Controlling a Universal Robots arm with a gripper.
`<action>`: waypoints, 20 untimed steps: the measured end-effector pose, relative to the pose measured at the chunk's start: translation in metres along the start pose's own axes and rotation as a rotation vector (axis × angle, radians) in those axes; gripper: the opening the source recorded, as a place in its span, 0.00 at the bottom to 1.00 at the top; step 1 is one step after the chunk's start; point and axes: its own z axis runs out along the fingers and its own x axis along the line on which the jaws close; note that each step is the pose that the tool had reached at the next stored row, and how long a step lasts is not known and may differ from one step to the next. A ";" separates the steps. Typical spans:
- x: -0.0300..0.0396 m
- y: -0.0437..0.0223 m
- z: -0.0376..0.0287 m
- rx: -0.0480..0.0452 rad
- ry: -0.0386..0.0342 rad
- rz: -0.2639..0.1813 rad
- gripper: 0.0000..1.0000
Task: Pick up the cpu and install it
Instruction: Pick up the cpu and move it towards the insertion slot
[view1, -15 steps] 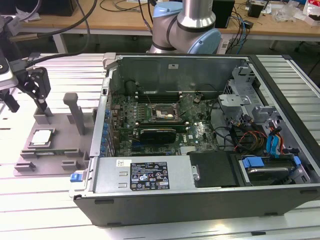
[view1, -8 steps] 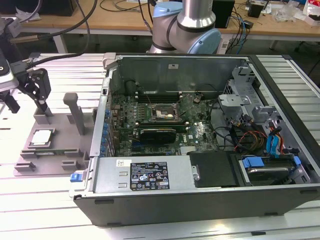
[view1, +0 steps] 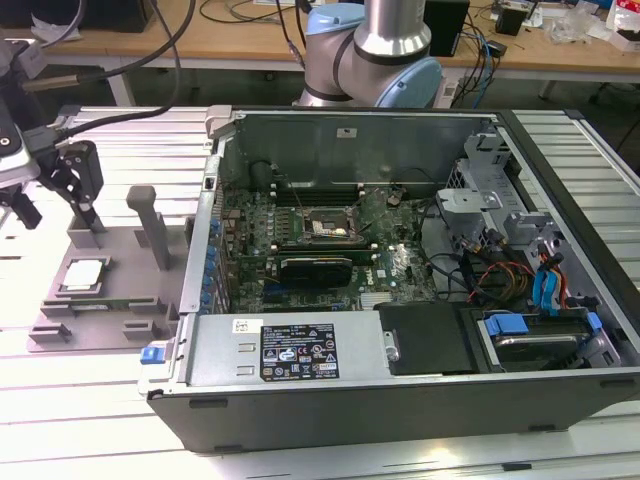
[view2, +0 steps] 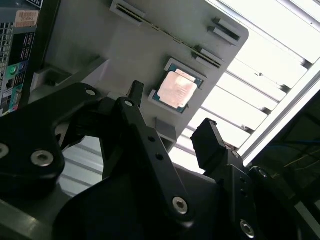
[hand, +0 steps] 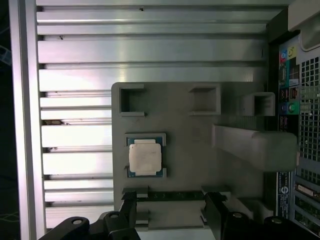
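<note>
The cpu (view1: 82, 274) is a small square chip with a silvery top. It lies flat in a recess of the grey tray (view1: 128, 300) at the exterior view's left, beside the open computer case. My gripper (view1: 57, 210) hangs above the tray's far part, open and holding nothing. In both wrist views the cpu (view2: 177, 89) (hand: 145, 157) lies beyond the black fingers (view2: 134, 107) (hand: 128, 212), apart from them. The black socket (view1: 328, 228) with a metal frame sits on the motherboard inside the case.
Grey upright posts (view1: 150, 228) rise from the tray near my gripper. The case wall (view1: 205, 215) stands just to the tray's right in the exterior view. Cables, a drive cage (view1: 480, 200) and a graphics card (view1: 315, 265) surround the socket. Slatted metal table (view1: 100, 400) lies all around.
</note>
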 end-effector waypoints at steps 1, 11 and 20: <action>0.0000 0.0000 0.0009 0.0000 0.0000 0.000 0.66; 0.0003 0.0004 0.0110 0.0000 0.0000 0.000 0.66; 0.0006 0.0008 0.0205 0.0000 0.0000 0.000 0.66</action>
